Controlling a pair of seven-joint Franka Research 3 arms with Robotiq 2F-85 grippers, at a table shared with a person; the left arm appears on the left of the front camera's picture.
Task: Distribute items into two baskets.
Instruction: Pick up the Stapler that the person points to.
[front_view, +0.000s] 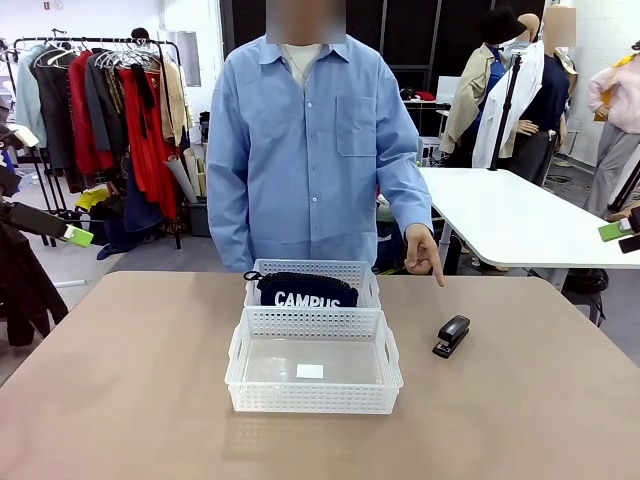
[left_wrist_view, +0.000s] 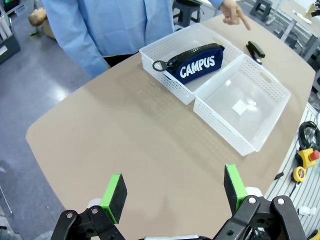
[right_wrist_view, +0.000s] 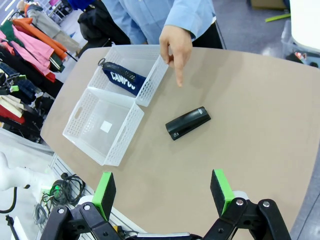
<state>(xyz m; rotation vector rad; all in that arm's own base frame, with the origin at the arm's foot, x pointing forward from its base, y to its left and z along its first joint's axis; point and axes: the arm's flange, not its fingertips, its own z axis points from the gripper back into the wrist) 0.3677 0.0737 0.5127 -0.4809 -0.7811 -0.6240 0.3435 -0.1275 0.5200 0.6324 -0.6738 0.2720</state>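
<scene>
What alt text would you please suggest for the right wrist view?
A person's hand points at a black stapler on the table, before the open right pincer. Two white baskets stand nearby; one holds a navy CAMPUS pouch.

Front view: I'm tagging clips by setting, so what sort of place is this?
Probably a robot test workshop, not a home: a loaded clothes rack behind the person, a second white worktable, and an emergency-stop button beside the table.

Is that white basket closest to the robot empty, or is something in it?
Empty. The near basket shows only its bare bottom and a small white label; the pouch lies in the far basket.
</scene>
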